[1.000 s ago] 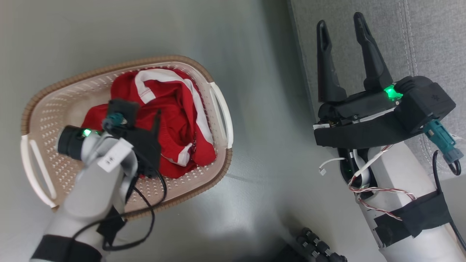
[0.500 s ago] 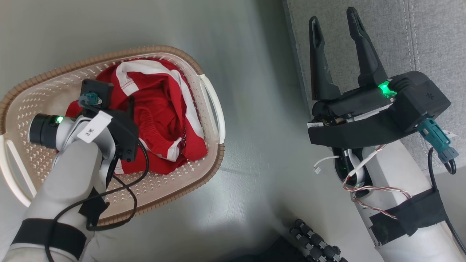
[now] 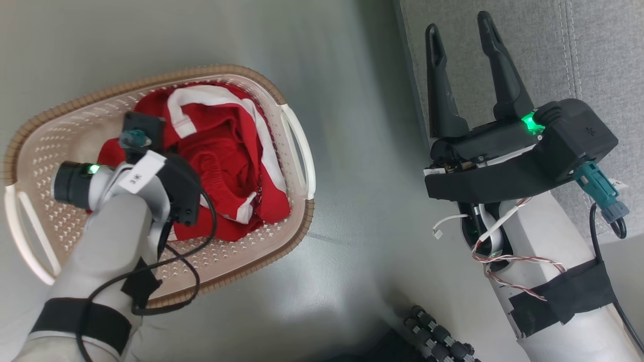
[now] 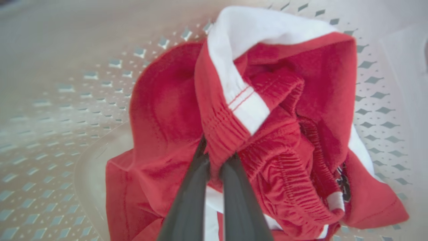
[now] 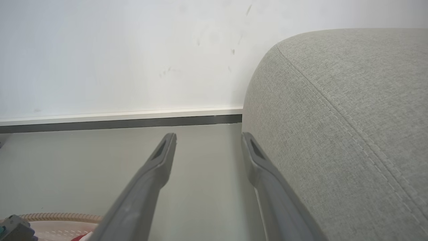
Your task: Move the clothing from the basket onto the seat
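The clothing (image 3: 229, 151) is a heap of red fabric with white trim bands, lying in the cream perforated basket (image 3: 60, 141) on the floor at the left. My left arm reaches down into the basket. In the left wrist view my left gripper (image 4: 215, 156) is shut on a gathered red fold of the clothing (image 4: 220, 134), next to a white band. My right gripper (image 3: 459, 27) hovers open and empty at the right, its fingers over the edge of the grey seat (image 3: 553, 50). The seat (image 5: 334, 117) also curves up on the right of the right wrist view, beside the open gripper (image 5: 209, 137).
The basket stands on a smooth grey floor (image 3: 352, 151), with a strip of bare floor between it and the seat. A white wall with a dark skirting strip (image 5: 117, 124) lies beyond. A black ridged part (image 3: 437, 337) shows at the bottom edge.
My left gripper stood open over the heap and has now pushed in and shut on a red fold. The head camera shifted a little. My right gripper stays open.
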{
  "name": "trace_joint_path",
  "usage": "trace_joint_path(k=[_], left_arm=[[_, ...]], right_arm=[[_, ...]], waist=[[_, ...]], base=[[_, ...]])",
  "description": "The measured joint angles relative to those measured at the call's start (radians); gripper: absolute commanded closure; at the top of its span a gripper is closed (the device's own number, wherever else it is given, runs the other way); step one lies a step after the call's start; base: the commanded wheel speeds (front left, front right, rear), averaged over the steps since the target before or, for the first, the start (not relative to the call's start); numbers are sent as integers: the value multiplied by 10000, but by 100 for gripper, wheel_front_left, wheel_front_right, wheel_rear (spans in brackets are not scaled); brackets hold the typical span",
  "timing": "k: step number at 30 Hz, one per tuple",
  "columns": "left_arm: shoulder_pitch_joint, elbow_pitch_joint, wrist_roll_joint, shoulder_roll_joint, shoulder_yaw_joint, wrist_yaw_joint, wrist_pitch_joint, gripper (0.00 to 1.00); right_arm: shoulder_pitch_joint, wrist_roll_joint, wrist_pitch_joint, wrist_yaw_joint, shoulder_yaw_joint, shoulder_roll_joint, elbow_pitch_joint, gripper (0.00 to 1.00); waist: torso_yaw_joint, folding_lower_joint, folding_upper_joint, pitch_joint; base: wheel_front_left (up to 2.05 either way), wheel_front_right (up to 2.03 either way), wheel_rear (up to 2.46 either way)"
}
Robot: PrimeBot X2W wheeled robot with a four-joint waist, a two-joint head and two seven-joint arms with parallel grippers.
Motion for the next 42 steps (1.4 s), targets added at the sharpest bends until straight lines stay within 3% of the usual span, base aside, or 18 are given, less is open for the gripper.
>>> trace_joint_path(k=[20,30,42], left_arm=[[241,278,-69,-623,-380,-752,-1149,100],[847,144,-566,-807,-125,-938,-2291,100],[1424,-520,-846,-989,58,-1095,-2715,100]], right_arm=[[18,-265,0,134,-274,-151,644,0],[283,-270,0,316,-345,-259,1392,0],[1143,-268,0,564,-495,-671,1929,0]], waist=[[756,0,0,-1114],[1259,0,0,-2439],[1811,0,-1,-3871]], base=[[0,0,0],[0,0,0],[0,0,0]])
